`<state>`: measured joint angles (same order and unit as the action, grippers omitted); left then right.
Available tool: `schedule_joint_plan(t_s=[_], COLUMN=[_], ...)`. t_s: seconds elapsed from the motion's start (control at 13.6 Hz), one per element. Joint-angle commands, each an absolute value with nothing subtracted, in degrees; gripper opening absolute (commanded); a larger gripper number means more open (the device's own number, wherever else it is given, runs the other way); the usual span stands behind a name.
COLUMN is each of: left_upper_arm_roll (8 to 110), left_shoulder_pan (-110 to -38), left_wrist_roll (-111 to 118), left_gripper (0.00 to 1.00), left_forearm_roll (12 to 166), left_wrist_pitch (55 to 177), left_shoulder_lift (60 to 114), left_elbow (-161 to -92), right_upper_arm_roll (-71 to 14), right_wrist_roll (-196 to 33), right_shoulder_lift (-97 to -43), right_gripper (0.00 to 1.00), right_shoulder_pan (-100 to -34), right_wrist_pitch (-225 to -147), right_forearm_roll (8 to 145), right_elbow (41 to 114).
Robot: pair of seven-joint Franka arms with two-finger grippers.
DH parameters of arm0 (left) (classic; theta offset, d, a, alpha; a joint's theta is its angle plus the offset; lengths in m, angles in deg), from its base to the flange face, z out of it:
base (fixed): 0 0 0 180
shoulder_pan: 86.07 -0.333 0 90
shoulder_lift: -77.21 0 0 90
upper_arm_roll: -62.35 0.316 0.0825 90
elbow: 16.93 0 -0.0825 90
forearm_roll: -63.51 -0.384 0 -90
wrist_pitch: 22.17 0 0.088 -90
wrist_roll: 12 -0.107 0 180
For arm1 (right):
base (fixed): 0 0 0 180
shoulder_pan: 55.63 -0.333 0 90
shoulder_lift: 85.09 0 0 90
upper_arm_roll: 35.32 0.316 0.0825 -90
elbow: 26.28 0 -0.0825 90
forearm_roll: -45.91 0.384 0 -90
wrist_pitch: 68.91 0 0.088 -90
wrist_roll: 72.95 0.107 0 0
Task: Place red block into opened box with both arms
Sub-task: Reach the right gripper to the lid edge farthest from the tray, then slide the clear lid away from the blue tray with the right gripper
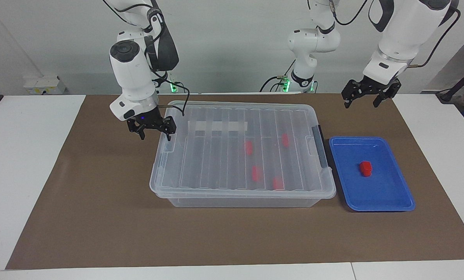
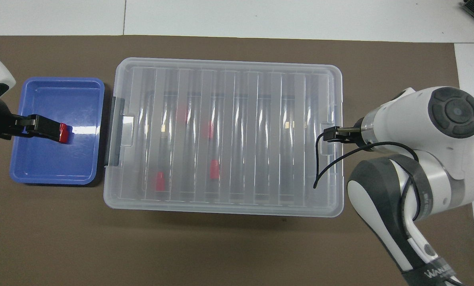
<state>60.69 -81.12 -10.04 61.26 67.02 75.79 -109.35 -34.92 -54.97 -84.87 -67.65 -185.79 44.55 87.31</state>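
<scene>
Hovering my spread right gripper (image 1: pixel 153 131) over the lidded box (image 1: pixel 241 151) at its latch end, I am judging lid-opening comes next. My left gripper (image 1: pixel 368 96) is waiting spread above the mat; the red block (image 1: pixel 365 168) is lying in the blue tray (image 1: pixel 387 196).

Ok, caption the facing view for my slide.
Open right gripper at the lidded box's end; red block waits in blue tray.

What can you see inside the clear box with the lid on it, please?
Through the ribbed lid of the box, four red blocks show, blurred. Their exact shape is hidden by the ribs.
</scene>
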Motion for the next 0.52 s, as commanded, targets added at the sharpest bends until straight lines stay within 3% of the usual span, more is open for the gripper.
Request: schedule_joint_plan(t_s=[0.0,0.44], left_upper_arm_roll=[60.85,60.85], left_shoulder_pan=[-81.14,-81.14], left_wrist_roll=[-9.81,-9.81], left_gripper=[1.00,1.00], left_forearm_roll=[60.87,60.87], left_wrist_pitch=[67.39,67.39], left_shoulder_lift=[74.48,74.48], left_elbow=[-110.44,-110.44], right_upper_arm_roll=[-34.97,-35.06], right_wrist_roll=[-58.35,-66.43], right_shoulder_lift=[-88.16,-88.61], right_gripper=[1.00,1.00], right_shoulder_pan=[-66.79,-61.79], right_wrist_pitch=[-187.12,-186.25], right_forearm_roll=[44.94,44.77], right_elbow=[92.53,93.16])
